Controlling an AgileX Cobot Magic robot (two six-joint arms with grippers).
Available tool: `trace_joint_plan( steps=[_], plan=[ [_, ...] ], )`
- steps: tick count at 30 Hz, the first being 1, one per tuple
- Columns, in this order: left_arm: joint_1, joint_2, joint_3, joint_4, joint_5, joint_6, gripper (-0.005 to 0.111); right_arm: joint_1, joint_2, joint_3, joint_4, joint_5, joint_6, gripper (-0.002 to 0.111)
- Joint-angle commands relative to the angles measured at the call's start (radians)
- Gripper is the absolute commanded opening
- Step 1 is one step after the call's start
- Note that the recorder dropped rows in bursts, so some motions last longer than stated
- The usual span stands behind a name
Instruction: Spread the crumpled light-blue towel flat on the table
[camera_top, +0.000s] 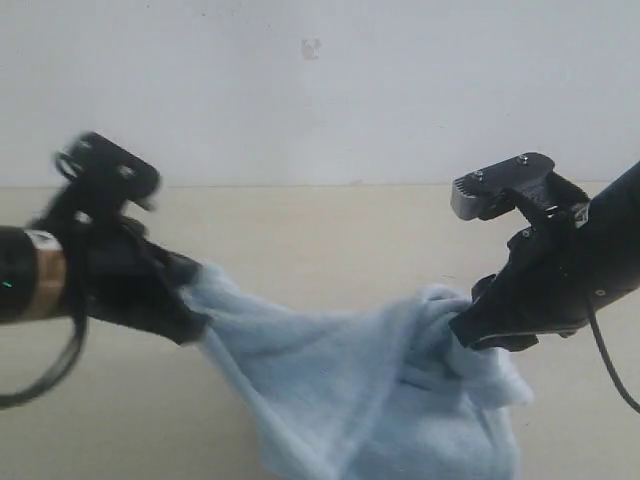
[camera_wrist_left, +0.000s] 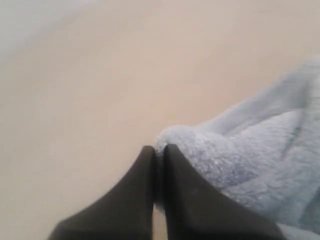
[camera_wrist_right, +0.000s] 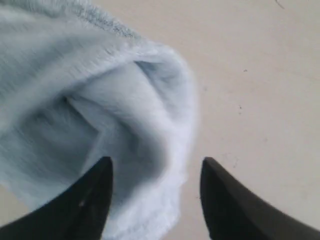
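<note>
Light-blue towel (camera_top: 340, 390) hung limp from left fingers (camera_wrist_left: 135, 195), clamped on its edge, sagging toward counter (camera_top: 300, 250); a fold sat between right fingers (camera_wrist_right: 85, 205), spread apart. Soft, light, floppy: likely best pinched at corners.

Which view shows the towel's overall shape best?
Exterior view: most of the towel shows, bunched and sagging. The left wrist view catches only one pinched edge, the right wrist view several folds.

Prob. a robot lab bench. Bare beige table (camera_top: 330, 230), plain white wall (camera_top: 300, 90) right behind it. Black left arm (camera_top: 120, 280) & right arm (camera_top: 570, 270) over the table's ends.
</note>
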Motion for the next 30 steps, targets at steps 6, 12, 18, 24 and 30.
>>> trace_joint_plan(
  steps=[6, 12, 18, 24, 30],
  plan=[
    [-0.001, -0.192, 0.019, -0.054, 0.580, 0.003, 0.004, -0.004, -0.001, -0.005, 0.076, -0.027, 0.005, 0.065],
    [-0.001, -0.146, 0.019, 0.133, 0.639, 0.035, 0.009, -0.004, -0.001, -0.005, 0.145, 0.001, 0.005, 0.065],
    [0.021, -0.057, 0.019, 0.325, 0.687, 0.029, 0.052, -0.004, -0.001, -0.005, 0.153, 0.001, 0.005, 0.065],
    [0.015, -0.025, 0.015, 0.325, 0.569, -0.301, 0.079, -0.004, -0.001, -0.005, 0.186, -0.020, 0.005, 0.065],
    [-0.030, -0.047, 0.006, 0.325, -0.302, -0.449, 0.076, -0.004, -0.001, -0.005, 0.291, -0.025, -0.052, 0.065]
  ],
)
